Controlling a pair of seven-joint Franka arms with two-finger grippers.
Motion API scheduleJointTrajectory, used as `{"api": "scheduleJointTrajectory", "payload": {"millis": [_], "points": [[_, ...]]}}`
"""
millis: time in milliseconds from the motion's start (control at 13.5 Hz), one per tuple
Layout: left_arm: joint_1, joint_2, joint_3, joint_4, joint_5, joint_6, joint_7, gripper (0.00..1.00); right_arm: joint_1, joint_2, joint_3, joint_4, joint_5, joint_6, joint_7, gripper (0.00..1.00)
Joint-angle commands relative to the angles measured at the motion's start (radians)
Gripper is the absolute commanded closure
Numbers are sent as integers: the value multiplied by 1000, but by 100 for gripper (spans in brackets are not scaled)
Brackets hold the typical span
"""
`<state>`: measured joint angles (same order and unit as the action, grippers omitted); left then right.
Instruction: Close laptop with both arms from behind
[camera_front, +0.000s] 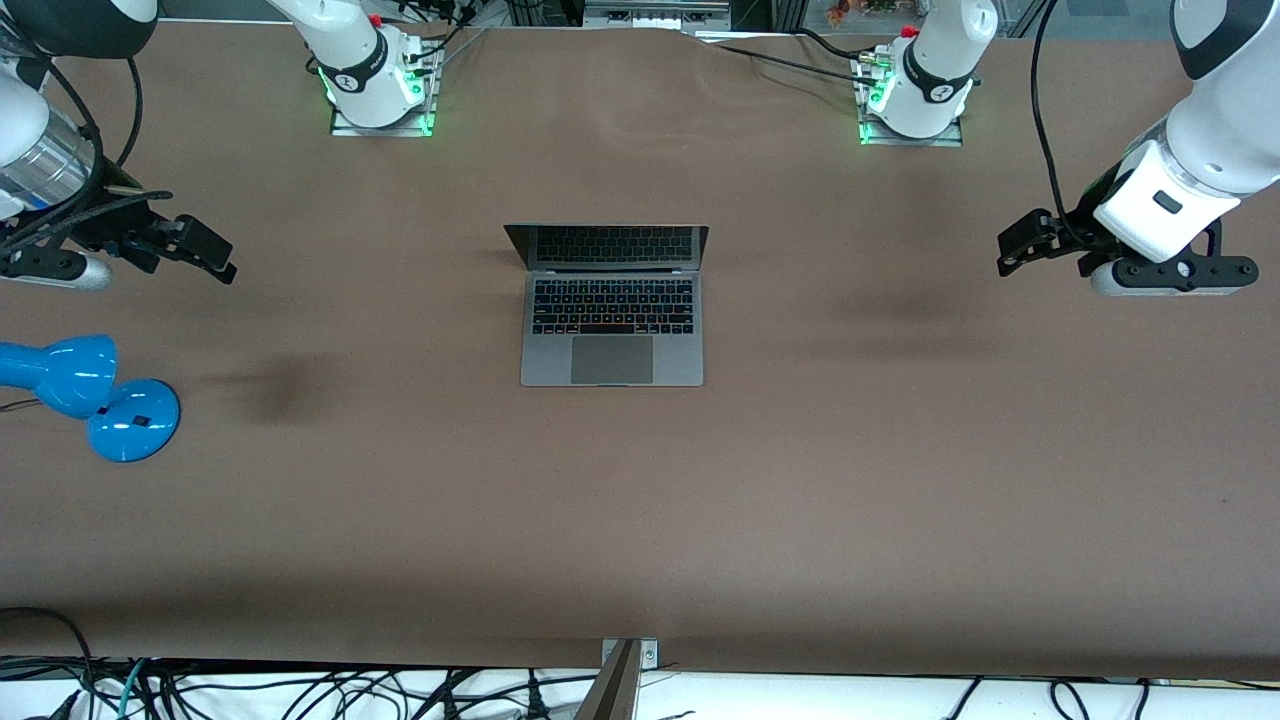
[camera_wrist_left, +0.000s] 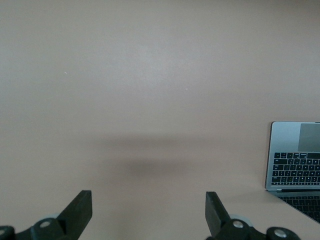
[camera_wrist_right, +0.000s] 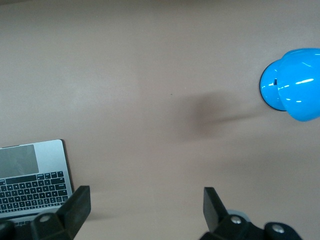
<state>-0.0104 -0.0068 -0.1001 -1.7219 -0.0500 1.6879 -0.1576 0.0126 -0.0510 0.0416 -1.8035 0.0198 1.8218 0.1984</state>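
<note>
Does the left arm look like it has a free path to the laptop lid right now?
Probably yes. The left gripper hangs open over bare table toward its own end, with nothing between it and the open laptop.

We are finding no text, label, brand name or number that can be read. The keys of the laptop (camera_front: 612, 305) are showing only tiny pale marks, too small for us to make out. Each arm base (camera_front: 372, 75) is carrying a small round emblem on its black band, and we cannot read it either.
</note>
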Motion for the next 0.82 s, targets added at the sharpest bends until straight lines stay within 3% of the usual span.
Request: {"api": "scheduleJointTrajectory", "payload": {"millis": [0,743], "points": [[7,4,0,13,-19,2,21,0,-17,-9,14,-2,0,-9,1,0],[6,7,-1,12,-21,12,21,0,-16,-7,15,-2,-1,-9,1,0]]}}
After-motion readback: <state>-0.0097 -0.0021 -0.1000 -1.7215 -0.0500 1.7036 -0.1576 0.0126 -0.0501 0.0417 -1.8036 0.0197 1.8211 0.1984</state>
